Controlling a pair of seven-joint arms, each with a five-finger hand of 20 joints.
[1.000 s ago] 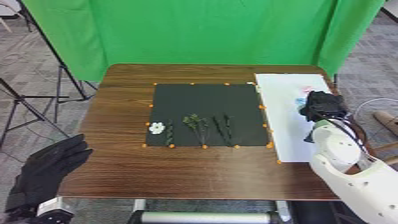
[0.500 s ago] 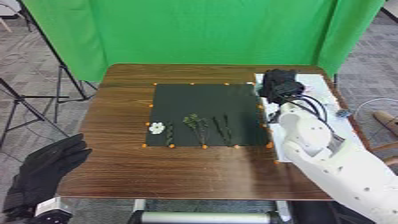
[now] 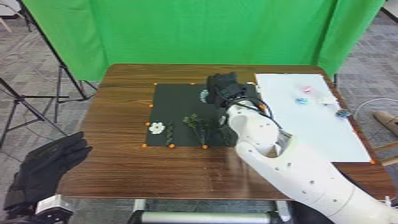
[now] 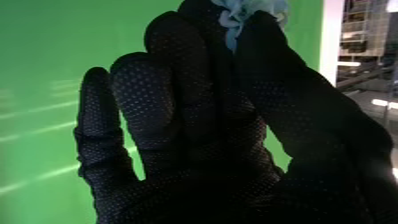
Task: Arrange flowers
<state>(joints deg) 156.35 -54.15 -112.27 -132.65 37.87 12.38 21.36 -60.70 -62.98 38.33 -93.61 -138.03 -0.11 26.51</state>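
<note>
Over the far part of a flat black mat [image 3: 178,107], the right hand [image 3: 225,86] holds a pale blue flower [image 4: 253,6] pinched between thumb and fingertips, its other fingers extended. The bloom spreads beyond the fingertips, with a narrow piece pointing back toward the palm between thumb and finger; its long axis is hard to tell. Its petals look soft, ruffled and slightly translucent; the glove is black fabric with tiny raised dots.

On the mat's near part, a leafy green sprig [image 3: 194,121] lies lengthwise, leaves pointing away from the robot and thin stems toward it. To its left are a slim dark green sprig [image 3: 170,134], also lengthwise, and a round white flower [image 3: 157,128] with rounded petals. On the smooth white sheet [image 3: 311,135] to the right are small pink [image 3: 307,89] and blue [image 3: 303,100] blooms.

The left hand [image 3: 46,162] is held off the table's near left corner, fingers extended and holding nothing.
</note>
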